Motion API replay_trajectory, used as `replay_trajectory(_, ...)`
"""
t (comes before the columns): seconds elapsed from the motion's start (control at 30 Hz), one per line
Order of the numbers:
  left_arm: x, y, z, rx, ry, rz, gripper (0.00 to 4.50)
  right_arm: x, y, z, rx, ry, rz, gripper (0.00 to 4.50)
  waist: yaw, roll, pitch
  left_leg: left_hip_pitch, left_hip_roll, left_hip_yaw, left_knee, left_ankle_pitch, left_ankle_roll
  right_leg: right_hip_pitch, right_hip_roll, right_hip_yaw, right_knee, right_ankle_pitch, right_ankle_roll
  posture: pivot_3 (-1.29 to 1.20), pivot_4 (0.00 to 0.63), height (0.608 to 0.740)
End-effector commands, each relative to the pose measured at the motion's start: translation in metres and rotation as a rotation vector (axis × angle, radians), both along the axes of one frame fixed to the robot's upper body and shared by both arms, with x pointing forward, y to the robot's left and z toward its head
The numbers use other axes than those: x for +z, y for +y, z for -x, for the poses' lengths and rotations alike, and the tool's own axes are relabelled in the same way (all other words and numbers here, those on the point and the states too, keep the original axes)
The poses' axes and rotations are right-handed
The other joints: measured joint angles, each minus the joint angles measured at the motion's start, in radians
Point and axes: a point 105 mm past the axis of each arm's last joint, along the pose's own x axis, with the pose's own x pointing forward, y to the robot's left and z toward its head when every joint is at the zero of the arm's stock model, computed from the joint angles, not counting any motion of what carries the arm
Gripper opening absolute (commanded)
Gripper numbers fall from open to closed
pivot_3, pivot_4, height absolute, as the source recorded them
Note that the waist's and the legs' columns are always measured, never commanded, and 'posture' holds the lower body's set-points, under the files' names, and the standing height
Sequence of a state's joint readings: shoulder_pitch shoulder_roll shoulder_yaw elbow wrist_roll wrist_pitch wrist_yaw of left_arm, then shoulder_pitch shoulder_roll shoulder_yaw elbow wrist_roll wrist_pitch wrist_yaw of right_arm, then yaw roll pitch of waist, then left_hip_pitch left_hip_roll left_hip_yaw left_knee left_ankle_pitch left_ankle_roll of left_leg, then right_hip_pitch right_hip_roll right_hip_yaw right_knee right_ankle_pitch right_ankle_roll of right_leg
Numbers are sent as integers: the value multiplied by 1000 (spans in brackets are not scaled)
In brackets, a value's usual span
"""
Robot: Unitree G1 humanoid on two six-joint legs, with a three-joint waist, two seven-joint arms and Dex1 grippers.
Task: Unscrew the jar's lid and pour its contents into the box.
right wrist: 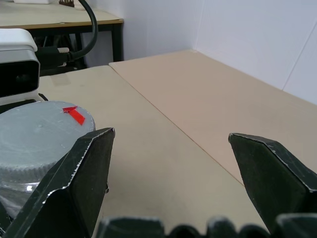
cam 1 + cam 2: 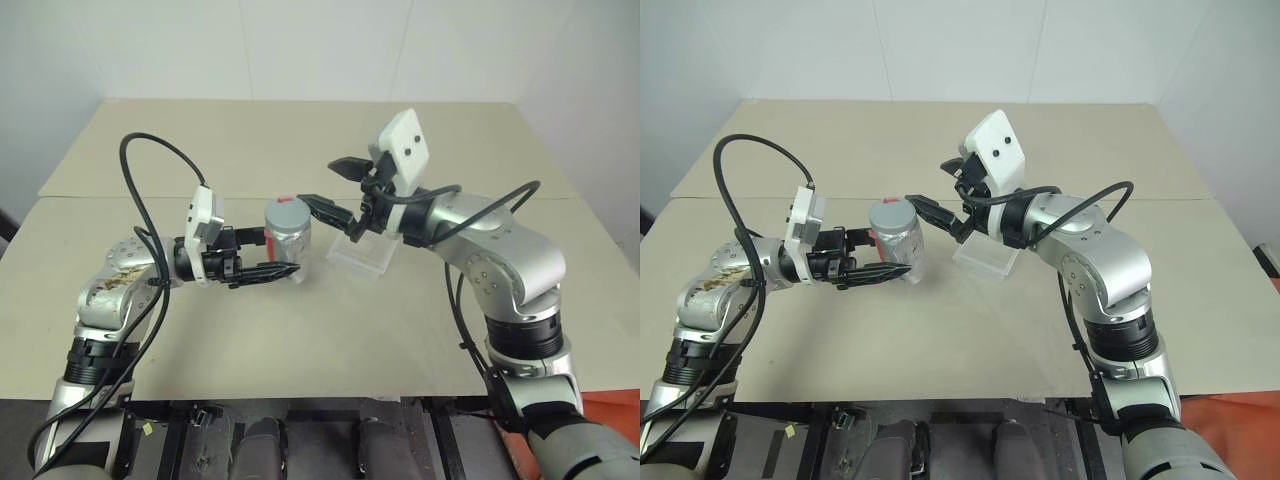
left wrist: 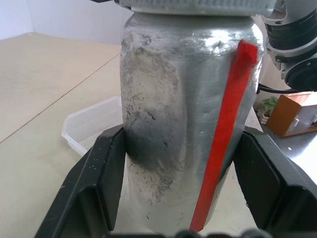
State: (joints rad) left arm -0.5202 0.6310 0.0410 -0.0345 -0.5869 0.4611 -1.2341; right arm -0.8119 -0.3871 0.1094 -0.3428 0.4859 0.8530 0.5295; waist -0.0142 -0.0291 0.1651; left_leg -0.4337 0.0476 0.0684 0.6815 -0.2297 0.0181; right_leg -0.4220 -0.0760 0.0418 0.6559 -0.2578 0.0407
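Observation:
The silver-grey jar (image 2: pixel 288 240) with a red stripe (image 3: pixel 225 129) stands upright, my left gripper (image 2: pixel 280 254) shut on its body from the left. Black fingers (image 3: pixel 99 183) press both of its sides. The grey lid (image 2: pixel 285 211) sits on top, with a red mark (image 1: pixel 74 114) at its edge. My right gripper (image 2: pixel 325 185) is open, level with the lid and just to its right. The lid (image 1: pixel 39 131) lies outside the gap, beside one finger (image 1: pixel 84 173). The clear box (image 2: pixel 362 256) rests on the table below the right gripper. The contents are hidden inside the jar.
The beige table (image 2: pixel 300 330) has a seam across it behind the arms. Black cables loop over both arms. A dark-framed table (image 1: pixel 74 22) stands at the wall in the right wrist view, and a brown box (image 3: pixel 292 114) lies beyond the table's edge in the left wrist view.

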Motion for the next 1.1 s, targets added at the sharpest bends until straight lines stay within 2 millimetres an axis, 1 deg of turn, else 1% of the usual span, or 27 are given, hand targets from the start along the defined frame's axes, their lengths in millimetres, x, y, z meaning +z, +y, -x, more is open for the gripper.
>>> replay_trajectory(0.03,13,5,-2,20,-58,4,2951,14,-3,7,16,-72,-11,4408,0,0,0,0,0,0,0,0,0,0,0,0,0,0,0,0,150,740)
replay_trajectory(0.23,14,11,-11,73,-69,10,2951,21,-22,4,-52,-95,-17,4408,1,0,0,0,0,0,0,0,0,0,0,0,0,0,0,0,150,740)
replay_trajectory(0.37,14,11,-16,87,-75,10,2951,29,-26,11,-48,-118,-34,4408,1,0,0,0,0,0,0,0,0,0,0,0,0,0,0,0,150,740)
replay_trajectory(0.5,14,9,-19,87,-80,10,2951,33,-17,24,5,-129,-49,4408,-2,0,0,0,0,0,0,0,0,0,0,0,0,0,0,0,150,740)
replay_trajectory(0.57,15,7,-20,84,-83,12,2951,29,-4,31,56,-118,-49,4408,-3,0,0,0,0,0,0,0,0,0,0,0,0,0,0,0,150,740)
replay_trajectory(0.63,16,6,-21,81,-86,14,2951,25,7,34,83,-111,-43,4408,-3,0,0,0,0,0,0,0,0,0,0,0,0,0,0,0,150,740)
replay_trajectory(0.83,16,3,-21,70,-88,17,2951,22,32,26,85,-81,-49,4408,-2,0,0,0,0,0,0,0,0,0,0,0,0,0,0,0,150,740)
replay_trajectory(0.93,16,4,-21,69,-86,18,2951,21,37,20,58,-81,-41,4408,-1,0,0,0,0,0,0,0,0,0,0,0,0,0,0,0,150,740)
replay_trajectory(1.1,15,5,-20,72,-82,17,2951,18,40,18,56,-69,-39,4408,0,0,0,0,0,0,0,0,0,0,0,0,0,0,0,0,150,740)
